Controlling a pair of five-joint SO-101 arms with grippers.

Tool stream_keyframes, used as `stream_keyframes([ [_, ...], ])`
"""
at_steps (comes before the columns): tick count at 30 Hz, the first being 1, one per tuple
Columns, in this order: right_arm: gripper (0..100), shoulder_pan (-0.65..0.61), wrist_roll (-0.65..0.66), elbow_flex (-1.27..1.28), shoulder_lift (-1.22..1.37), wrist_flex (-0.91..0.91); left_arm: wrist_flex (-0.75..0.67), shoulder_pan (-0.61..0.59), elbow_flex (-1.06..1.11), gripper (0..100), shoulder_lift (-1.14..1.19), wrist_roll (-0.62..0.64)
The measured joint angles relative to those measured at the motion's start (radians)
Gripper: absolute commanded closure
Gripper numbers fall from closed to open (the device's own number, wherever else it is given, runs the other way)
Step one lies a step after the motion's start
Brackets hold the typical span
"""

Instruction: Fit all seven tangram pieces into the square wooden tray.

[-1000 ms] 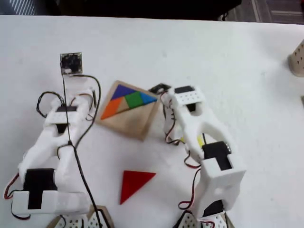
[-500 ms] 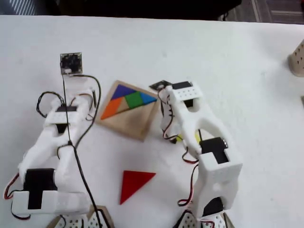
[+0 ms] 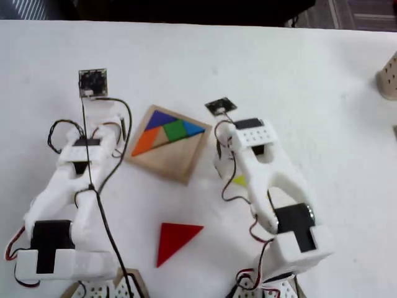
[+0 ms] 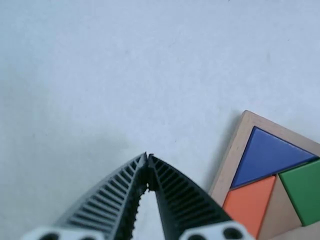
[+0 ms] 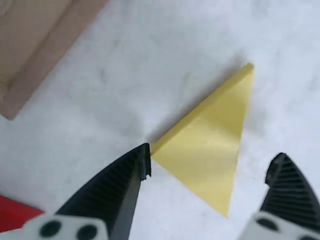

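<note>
The square wooden tray (image 3: pixel 177 160) lies between the two arms, holding purple-blue (image 3: pixel 160 118), green (image 3: pixel 175 129), light blue (image 3: pixel 194 129) and orange (image 3: pixel 144 141) pieces at its far corner. A red triangle (image 3: pixel 175 241) rests on the table near the front. My left gripper (image 4: pixel 148 160) is shut and empty, just left of the tray's corner (image 4: pixel 239 145). My right gripper (image 5: pixel 211 160) hangs open over a yellow triangle (image 5: pixel 210 145), one fingertip (image 5: pixel 144 156) at its left corner. In the high view the yellow triangle (image 3: pixel 239 180) peeks out under the right arm.
White table all round. Cables loop off both arms near the tray. A beige perforated object (image 3: pixel 388 77) stands at the far right edge. The tray's edge (image 5: pixel 35 55) and the red triangle (image 5: pixel 10 212) are close to my right gripper.
The right arm has swung a little to the right and drawn back from the tray's right corner. The left arm has not moved.
</note>
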Motion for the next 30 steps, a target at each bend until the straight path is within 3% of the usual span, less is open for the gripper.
stream_keyframes([
  [11, 65.0, 0.002, -0.077, 0.018, 0.087, -0.087, 0.0, 0.0, 0.0, 97, 0.0, 0.0],
  [30, 64.9, 0.061, -0.043, 0.068, 0.026, -0.068, 0.0, 0.0, 0.0, 97, 0.0, 0.0],
])
